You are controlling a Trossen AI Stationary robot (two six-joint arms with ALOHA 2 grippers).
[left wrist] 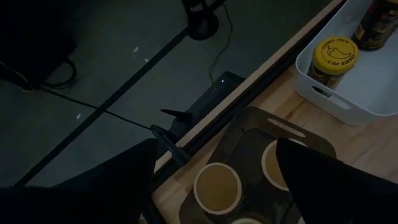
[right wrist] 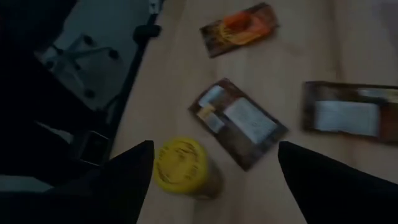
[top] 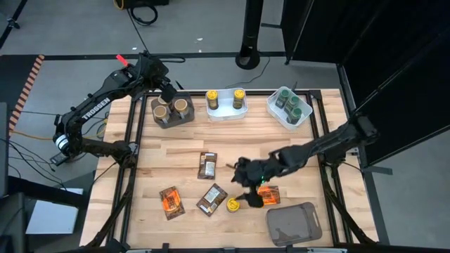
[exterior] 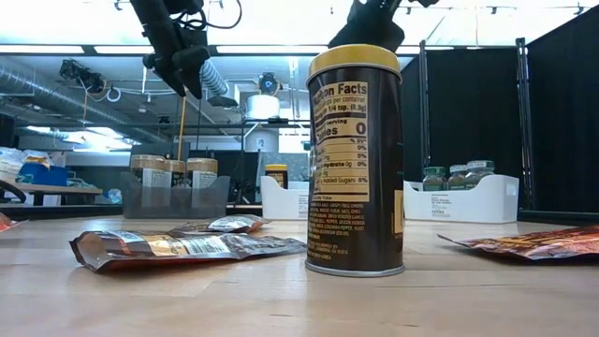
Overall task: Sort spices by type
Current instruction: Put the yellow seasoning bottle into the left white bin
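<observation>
Right gripper [top: 246, 188] hangs low over the table's near middle, apparently spread; left gripper [top: 167, 93] hovers open at the far edge.

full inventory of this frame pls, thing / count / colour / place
Tan-lid jars: three, brown-grey bin, far left.
Yellow-lid jars: two, white tray, far centre.
Green-lid jars: three, white tray, far right.
Loose yellow-lid jar: one, upright, near centre.
Brown packets: two, centre.
Orange packets: two, near edge.
Empty bin: brown-grey, near right.
Left gripper: open, above tan jars.
Right gripper: open, beside loose jar.
</observation>
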